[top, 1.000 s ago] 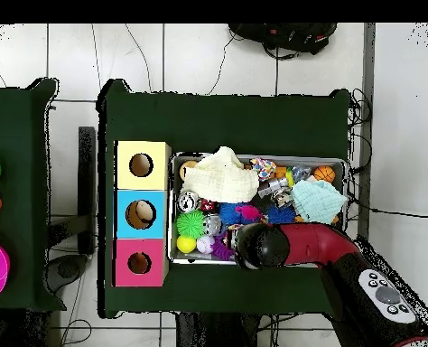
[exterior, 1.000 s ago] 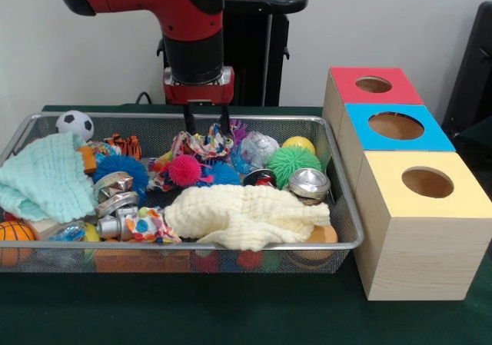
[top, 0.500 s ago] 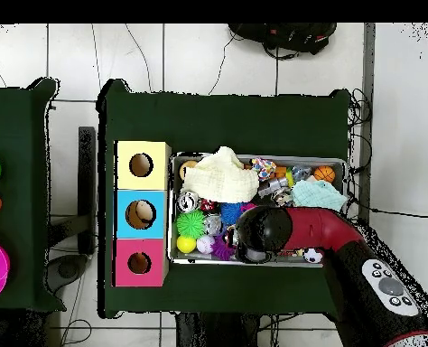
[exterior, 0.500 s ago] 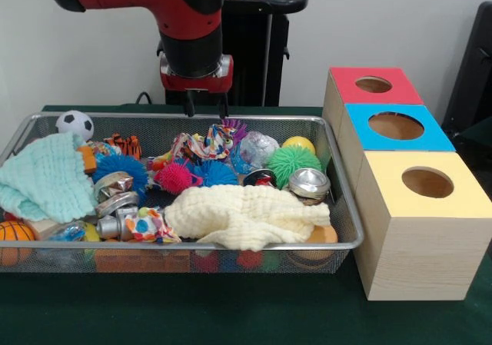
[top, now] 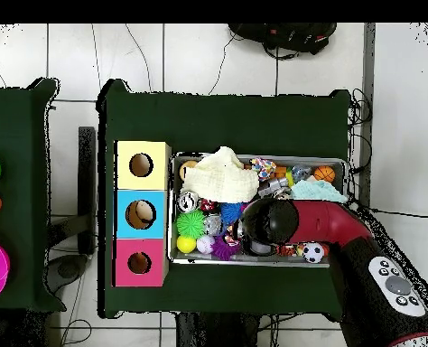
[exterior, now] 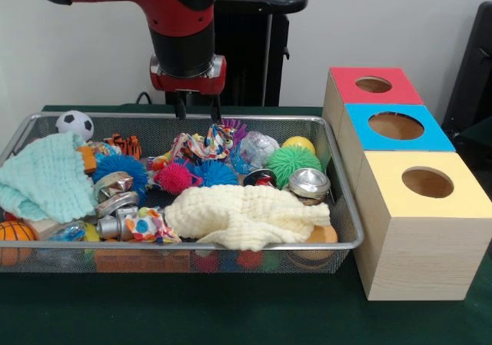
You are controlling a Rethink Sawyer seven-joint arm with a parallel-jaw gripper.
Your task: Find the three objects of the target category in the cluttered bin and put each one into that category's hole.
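Bin (exterior: 338, 177): held cream cloth (exterior: 246, 214), mint cloth (exterior: 46, 177), green spiky ball (exterior: 292, 163), metal tins | Tool (exterior: 197, 111): hung above bin, fingers apart, empty

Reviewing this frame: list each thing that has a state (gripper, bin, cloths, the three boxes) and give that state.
gripper: open, empty, raised above the bin's far rim
bin: upright, full of clutter
cream cloth: crumpled, lying on top near the front
mint cloth: crumpled, at one end
red-topped box: hole open
blue-topped box: hole open
yellow-topped box: hole open
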